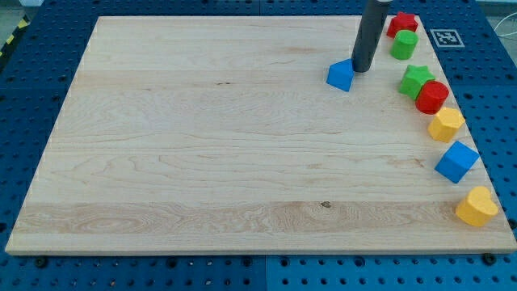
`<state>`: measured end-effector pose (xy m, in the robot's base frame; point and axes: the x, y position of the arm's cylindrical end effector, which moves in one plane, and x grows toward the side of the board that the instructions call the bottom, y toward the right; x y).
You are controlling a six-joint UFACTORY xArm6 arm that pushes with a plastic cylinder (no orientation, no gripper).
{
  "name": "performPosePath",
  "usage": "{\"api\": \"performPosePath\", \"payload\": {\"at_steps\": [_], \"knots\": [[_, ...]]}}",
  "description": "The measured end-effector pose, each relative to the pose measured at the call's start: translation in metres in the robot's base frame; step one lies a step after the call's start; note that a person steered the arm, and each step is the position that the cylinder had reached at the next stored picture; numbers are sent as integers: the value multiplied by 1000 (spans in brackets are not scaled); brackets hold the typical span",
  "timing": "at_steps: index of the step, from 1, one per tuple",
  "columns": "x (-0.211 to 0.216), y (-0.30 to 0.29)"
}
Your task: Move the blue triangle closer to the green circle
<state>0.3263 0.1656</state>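
The blue triangle lies on the wooden board near the view's top right. The green circle stands further right and a little higher, close to the board's right edge. My tip is down on the board right beside the blue triangle, at its upper right side, between it and the green circle. The dark rod rises from there out of the view's top.
A red star sits just above the green circle. Down the right edge stand a green star, a red block, a yellow block, a blue cube and a yellow heart.
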Motion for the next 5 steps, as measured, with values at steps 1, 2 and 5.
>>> {"api": "performPosePath", "payload": {"at_steps": [1, 2, 5], "knots": [[0, 19], [9, 31], [88, -3]]}}
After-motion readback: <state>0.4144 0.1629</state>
